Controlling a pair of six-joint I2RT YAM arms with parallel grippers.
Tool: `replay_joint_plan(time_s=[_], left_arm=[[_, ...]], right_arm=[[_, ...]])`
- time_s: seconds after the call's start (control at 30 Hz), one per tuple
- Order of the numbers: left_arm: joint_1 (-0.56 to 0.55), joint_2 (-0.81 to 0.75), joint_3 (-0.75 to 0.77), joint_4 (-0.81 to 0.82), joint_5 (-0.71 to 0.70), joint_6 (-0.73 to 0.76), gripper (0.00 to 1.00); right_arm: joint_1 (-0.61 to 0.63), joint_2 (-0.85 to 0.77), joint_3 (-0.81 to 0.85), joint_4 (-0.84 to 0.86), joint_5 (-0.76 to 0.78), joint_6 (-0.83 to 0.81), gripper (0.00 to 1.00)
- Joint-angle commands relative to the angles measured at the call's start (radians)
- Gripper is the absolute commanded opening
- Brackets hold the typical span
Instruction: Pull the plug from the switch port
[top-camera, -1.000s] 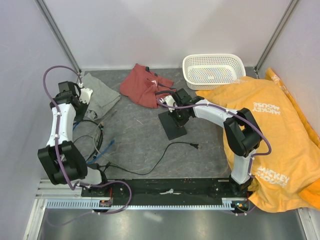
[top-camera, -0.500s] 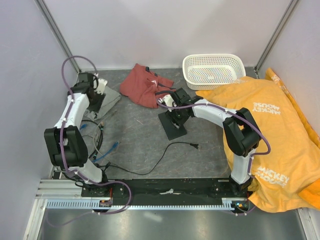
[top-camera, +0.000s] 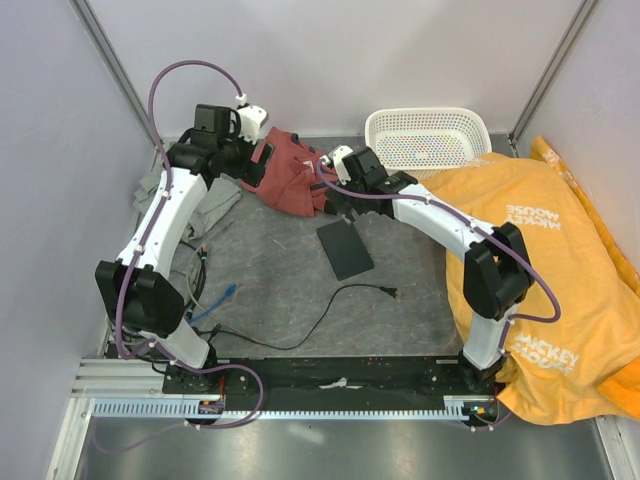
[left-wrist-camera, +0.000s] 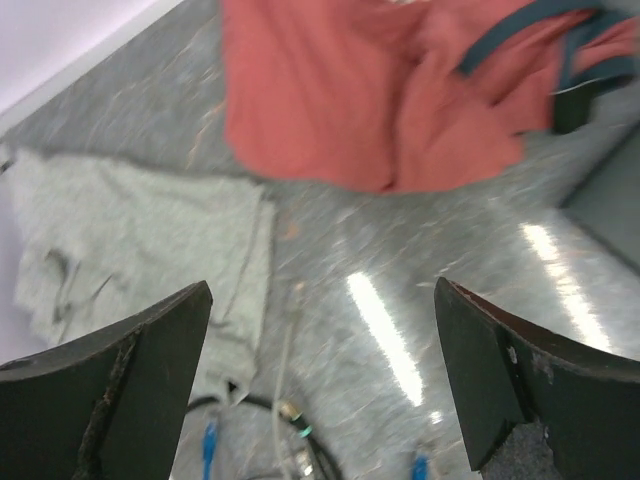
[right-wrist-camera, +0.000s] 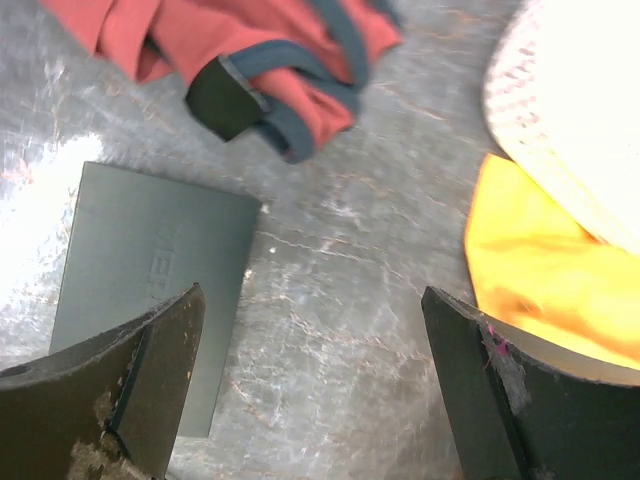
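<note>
The switch (top-camera: 345, 250), a thin matte black rectangle, is lying flat and slightly skewed on the table (top-camera: 275, 265); the plug (top-camera: 391, 292) is lying apart, nearby.

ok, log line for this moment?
left hand: open, empty | right hand: open, near switch | switch: flat on table, nothing attached

We find the top view bright and evenly lit, sharp throughout, with only soft shadows on the table (top-camera: 280, 275); in the left wrist view everything smears with motion blur, the red cloth (left-wrist-camera: 350, 100) and grey cloth (left-wrist-camera: 130, 230) losing their edges, and long white streaks of glare cross the middle and right; the right wrist view is crisper, though glare whitens its left edge beside the switch (right-wrist-camera: 160, 250), and the basket (right-wrist-camera: 570, 100) at upper right is washed out.
</note>
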Motion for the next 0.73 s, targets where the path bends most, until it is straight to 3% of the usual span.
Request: replay_joint_plan(time_s=[0.0,0.3,0.57,0.7], left_arm=[[-0.027,0.027,0.048,-0.018,0.164,-0.072,0.99],[-0.042,0.025,-0.019,-0.022,0.246,-0.137,0.99],[-0.054,0.008,-0.208,0.033,0.289,-0.169,0.99],[-0.054,0.034,-0.210,0.030,0.275,-0.236,0.99]], right_arm=[[0.007,-0.137,-0.079,0.037,0.088,0.113,0.98],[0.007,-0.221,-0.200,0.049,0.050,0.041,0.98],[0.007,-0.186,-0.219,0.046,0.033,0.013,0.98],[0.007,-0.168,-0.197,0.038,0.056,0.012,0.98]])
